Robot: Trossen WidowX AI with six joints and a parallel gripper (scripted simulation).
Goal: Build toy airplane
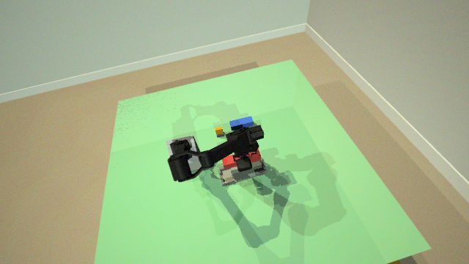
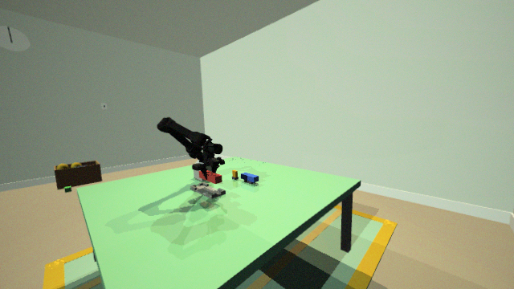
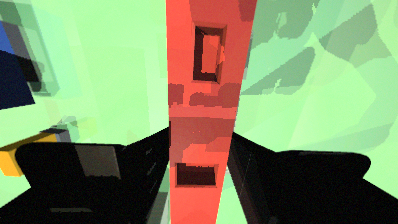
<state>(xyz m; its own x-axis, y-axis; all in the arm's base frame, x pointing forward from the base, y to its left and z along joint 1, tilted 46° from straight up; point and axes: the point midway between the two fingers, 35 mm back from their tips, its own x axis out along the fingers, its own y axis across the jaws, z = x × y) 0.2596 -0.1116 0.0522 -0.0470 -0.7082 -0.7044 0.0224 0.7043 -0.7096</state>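
Observation:
My gripper [image 1: 242, 158] [image 2: 207, 175] [image 3: 198, 130] is shut on the red fuselage [image 1: 229, 161] [image 2: 215, 177] [image 3: 202, 132], one finger on each long side. The fuselage is held above the table, its two sockets facing up in the wrist view. The pale grey cradle [image 1: 228, 177] [image 2: 206, 190] is on the table, below and slightly to the front of the fuselage; no part is seated in it. The blue wing [image 1: 242, 122] [image 2: 250, 177] [image 3: 12, 80] lies behind the gripper. The small orange tail fin [image 1: 219, 130] [image 2: 234, 174] [image 3: 11, 159] is beside the wing.
The light grey arm base [image 1: 193, 159] [image 2: 197, 174] stands left of the cradle, with the arm reaching over from it. The green table [image 1: 165, 220] [image 2: 161, 249] carries all parts but the fuselage. A brown box [image 2: 78, 177] with yellow balls is on the floor beyond.

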